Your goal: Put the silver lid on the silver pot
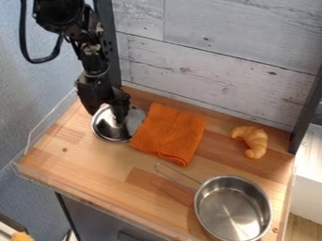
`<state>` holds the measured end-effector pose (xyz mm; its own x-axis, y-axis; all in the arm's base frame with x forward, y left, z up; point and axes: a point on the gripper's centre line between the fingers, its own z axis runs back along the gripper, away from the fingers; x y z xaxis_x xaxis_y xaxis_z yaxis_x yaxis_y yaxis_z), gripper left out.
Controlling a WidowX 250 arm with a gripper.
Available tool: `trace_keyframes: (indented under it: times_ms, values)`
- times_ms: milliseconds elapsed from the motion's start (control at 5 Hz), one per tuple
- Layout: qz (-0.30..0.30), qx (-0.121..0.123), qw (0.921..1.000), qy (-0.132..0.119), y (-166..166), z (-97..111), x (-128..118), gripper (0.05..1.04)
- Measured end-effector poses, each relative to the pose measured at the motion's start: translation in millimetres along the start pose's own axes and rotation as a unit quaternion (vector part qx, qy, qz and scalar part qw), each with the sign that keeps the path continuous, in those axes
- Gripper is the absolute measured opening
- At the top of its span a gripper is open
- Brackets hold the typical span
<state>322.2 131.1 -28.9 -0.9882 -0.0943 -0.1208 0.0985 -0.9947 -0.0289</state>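
Note:
The black gripper (118, 115) hangs at the upper left of the camera view, low over the silver lid (113, 130), its tips at the lid's middle. Whether it holds the lid I cannot tell. The round lid lies at the left part of the wooden surface, its upper part partly hidden behind the gripper. The silver pot (232, 208) stands uncovered at the lower right, its thin wire handle pointing to the upper left.
An orange cloth (168, 134) lies right beside the lid, between it and a toy croissant (252, 141) at the right. A transparent low barrier (94, 201) runs along the left and front edges of the wooden surface (100, 162). A plank wall rises behind.

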Motion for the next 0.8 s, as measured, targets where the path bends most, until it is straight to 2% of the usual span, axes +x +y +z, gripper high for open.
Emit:
trace_keyframes:
  times_ms: [200, 400, 600, 800]
  values:
    - [-0.002, 0.022, 0.9997, 0.001, 4, -7, -3, 1.001]
    - [-0.006, 0.039, 0.9992, 0.004, 8, -9, -7, 0.954]
    - [-0.012, 0.041, 0.9990, 0.011, 8, -9, -13, 0.691]
    - [-0.019, 0.032, 0.9992, 0.017, 11, -8, -16, 0.465]
